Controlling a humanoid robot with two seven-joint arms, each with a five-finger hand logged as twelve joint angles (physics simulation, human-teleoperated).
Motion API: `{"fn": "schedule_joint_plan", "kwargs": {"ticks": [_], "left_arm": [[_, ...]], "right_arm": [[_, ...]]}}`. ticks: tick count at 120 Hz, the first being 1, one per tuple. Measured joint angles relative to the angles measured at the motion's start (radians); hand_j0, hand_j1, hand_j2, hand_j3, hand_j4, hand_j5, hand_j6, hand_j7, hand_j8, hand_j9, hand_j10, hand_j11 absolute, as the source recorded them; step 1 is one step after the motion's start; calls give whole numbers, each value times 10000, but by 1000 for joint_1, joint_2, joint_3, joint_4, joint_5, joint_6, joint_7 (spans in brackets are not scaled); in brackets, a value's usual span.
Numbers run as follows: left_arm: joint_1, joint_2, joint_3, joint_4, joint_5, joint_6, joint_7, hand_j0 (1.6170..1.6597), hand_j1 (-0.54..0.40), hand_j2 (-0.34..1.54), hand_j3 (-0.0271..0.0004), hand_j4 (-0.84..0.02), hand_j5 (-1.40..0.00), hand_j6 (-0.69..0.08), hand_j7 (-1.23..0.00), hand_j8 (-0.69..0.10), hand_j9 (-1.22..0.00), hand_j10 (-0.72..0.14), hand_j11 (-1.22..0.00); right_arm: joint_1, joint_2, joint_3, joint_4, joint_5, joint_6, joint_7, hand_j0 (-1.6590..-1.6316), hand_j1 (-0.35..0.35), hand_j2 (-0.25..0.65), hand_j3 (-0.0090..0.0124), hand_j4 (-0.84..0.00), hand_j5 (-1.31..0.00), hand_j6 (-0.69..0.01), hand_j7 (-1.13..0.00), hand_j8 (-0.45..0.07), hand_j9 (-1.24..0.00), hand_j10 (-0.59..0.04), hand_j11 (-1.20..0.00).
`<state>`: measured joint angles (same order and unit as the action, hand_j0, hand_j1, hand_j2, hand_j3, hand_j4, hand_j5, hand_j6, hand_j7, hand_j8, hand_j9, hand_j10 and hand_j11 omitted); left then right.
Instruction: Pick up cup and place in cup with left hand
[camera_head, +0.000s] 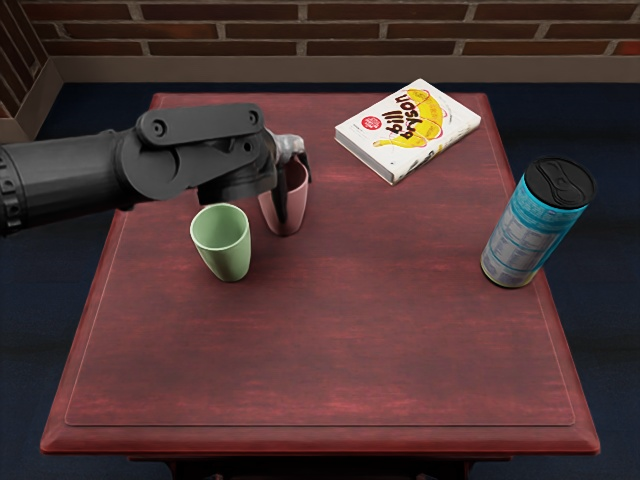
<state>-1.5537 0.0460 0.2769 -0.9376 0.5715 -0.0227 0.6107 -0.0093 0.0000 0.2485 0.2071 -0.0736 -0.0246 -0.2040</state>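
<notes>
**Firm grip first, then lift**

The left hand (289, 147) is at the pink cup (296, 212), near the green cup (222, 243) on the counter (380, 330); whether it grips, I cannot tell. Secure it upright, raise it above the green rim, centre, lower gently.

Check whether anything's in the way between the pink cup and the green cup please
Apart from the left arm reaching in above, nothing visible stands between the pink cup, where the left hand is, and the green cup. The book and can are off to the right.
</notes>
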Motion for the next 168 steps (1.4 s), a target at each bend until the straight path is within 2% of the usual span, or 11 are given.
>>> {"fn": "schedule_joint_plan", "kwargs": {"ticks": [8, 49, 90, 123, 168], "left_arm": [[-10, 2, -1, -1, -2, -3, 1, 16524, -845, 188, 1, -4033, -7772, -2689, -7502, -2264, -7057, -3552, -6876], [-79, 28, -3, -8, -41, -30, 0, 16517, -1371, 506, 3, -4170, -8675, -2209, -7979, -1842, -7433, -3097, -7316], [-137, 103, -1, -27, -100, -74, 0, 16511, -1547, 484, 3, -3635, -9357, -1824, -8303, -1526, -7696, -2771, -7599], [-196, 212, 2, -113, -163, -84, 0, 16515, -1617, 395, 3, -3356, -9760, -1650, -8503, -1388, -7848, -2631, -7757], [-298, 340, 70, -240, -305, -94, 0, 16497, -2040, 669, 2, -2624, -10538, -1031, -9023, -858, -8326, -2092, -8278]], "right_arm": [[0, 0, 0, 0, 0, 0, 0, -16581, -3117, -65, 0, -313, -404, -312, -404, -312, -404, -311, -404], [0, 0, 0, 0, 0, 0, 0, -16581, -3117, -67, 0, -315, -405, -315, -405, -314, -405, -314, -405], [4, 0, 1, 0, 0, 0, 0, -16581, -3117, -67, 0, -315, -405, -314, -405, -314, -405, -314, -405], [11, 0, 1, 1, 0, 0, 0, -16581, -3116, -68, 0, -315, -406, -315, -406, -315, -406, -315, -406], [14, 0, 0, 6, 0, 0, 0, -16581, -3116, -67, 0, -314, -405, -313, -405, -313, -405, -313, -405]]}}
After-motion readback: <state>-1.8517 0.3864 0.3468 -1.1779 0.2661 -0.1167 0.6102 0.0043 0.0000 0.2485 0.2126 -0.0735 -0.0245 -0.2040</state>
